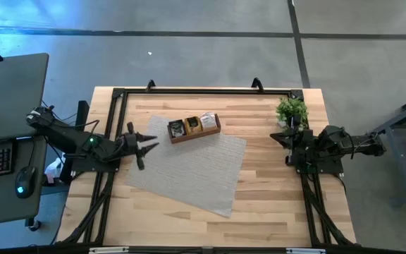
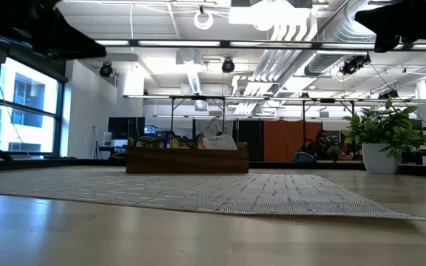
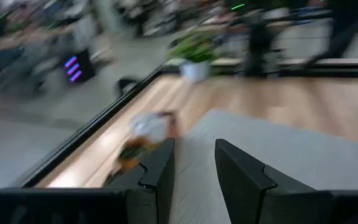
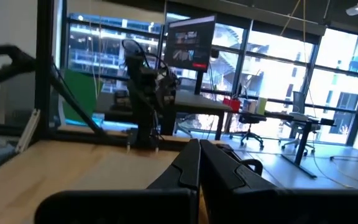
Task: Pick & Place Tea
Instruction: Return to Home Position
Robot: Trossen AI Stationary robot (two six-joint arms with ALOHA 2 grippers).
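The tea sachets stand in the brown wooden tray [image 1: 194, 128]: a dark one [image 1: 177, 128], a yellowish one [image 1: 192, 124] and a white one [image 1: 208, 121]. Their tops stick up over the tray's wall [image 2: 217, 142]. The tray rests on the far part of the grey woven mat [image 1: 189, 166]. My left gripper [image 1: 146, 145] is open, above the mat's left corner and to the left of the tray; its wrist view is blurred and shows the tray [image 3: 145, 134] ahead of the open fingers [image 3: 194, 168]. My right gripper [image 1: 277, 136] is shut, beside the potted plant, and holds nothing [image 4: 197, 163].
A small green potted plant [image 1: 292, 111] stands at the table's far right corner, close to my right arm [image 2: 383, 137]. A black frame rail runs along the table's far edge [image 1: 203, 90]. Bare wood lies right of the mat [image 1: 273, 183]. A desk with keyboard and mouse stands off the table's left side [image 1: 5, 155].
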